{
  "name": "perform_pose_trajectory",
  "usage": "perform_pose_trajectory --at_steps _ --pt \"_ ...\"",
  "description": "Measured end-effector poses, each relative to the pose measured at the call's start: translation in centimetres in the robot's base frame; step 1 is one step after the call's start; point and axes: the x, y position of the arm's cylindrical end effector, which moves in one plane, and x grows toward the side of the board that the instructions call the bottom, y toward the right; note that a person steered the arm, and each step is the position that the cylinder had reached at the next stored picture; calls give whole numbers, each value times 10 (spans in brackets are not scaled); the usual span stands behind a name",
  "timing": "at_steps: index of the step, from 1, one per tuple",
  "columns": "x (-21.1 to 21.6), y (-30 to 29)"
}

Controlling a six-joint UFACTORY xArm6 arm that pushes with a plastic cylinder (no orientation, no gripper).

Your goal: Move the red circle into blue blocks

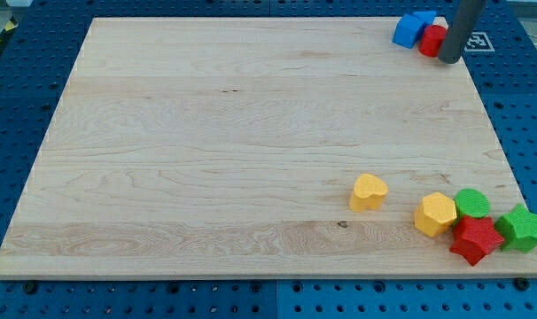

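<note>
- My tip [449,58] sits at the tabletop's [251,159] far corner, nothing to grip with, just touching.
- Red circle [432,40] is right against its left.
- Blue blocks [414,28] are directly beyond, touching the circle, so push leftward.

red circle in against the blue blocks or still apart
In: the red circle touches the blue blocks at the view's top right, my tip beside it.

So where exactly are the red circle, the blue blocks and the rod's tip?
red circle [432,40], camera view, its visible left face.
blue blocks [408,30], camera view, front block's top.
my tip [449,58], camera view, rod's very end, right of the red circle.
</note>
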Motion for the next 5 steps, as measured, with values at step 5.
perform_pose_trajectory --at_steps 5 --pt "8 -83"
